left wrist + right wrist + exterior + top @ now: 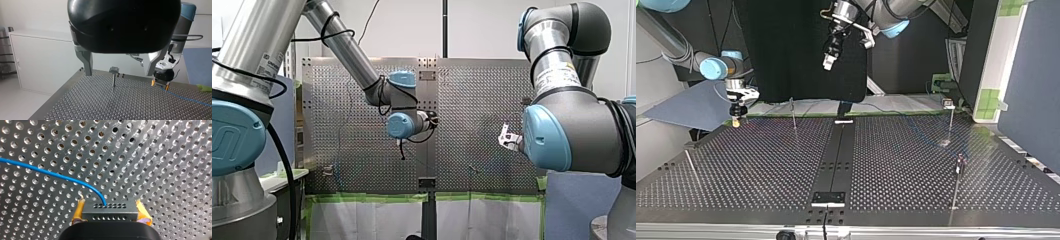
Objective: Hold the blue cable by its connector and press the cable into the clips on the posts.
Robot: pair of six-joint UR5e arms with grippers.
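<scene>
Two yellow pads (78, 211) of my right gripper (110, 203) clamp the black, hole-dotted rectangular connector (110, 214) above the perforated metal table (155, 157); its thin blue cable (50, 173) curves across that table. My left gripper (119, 73) hangs open, empty, above it.

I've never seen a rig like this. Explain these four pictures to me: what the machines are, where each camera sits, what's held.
Two robot arms work over a perforated metal table. The front view looks from behind the arms. The top view faces them from across the table, so the sides swap. Each wrist view rides on one arm's wrist. A few thin posts stand on the table. My right gripper, with yellow pads, is shut on the black connector of the blue cable. My left gripper hangs open above the table, holding nothing.
</scene>
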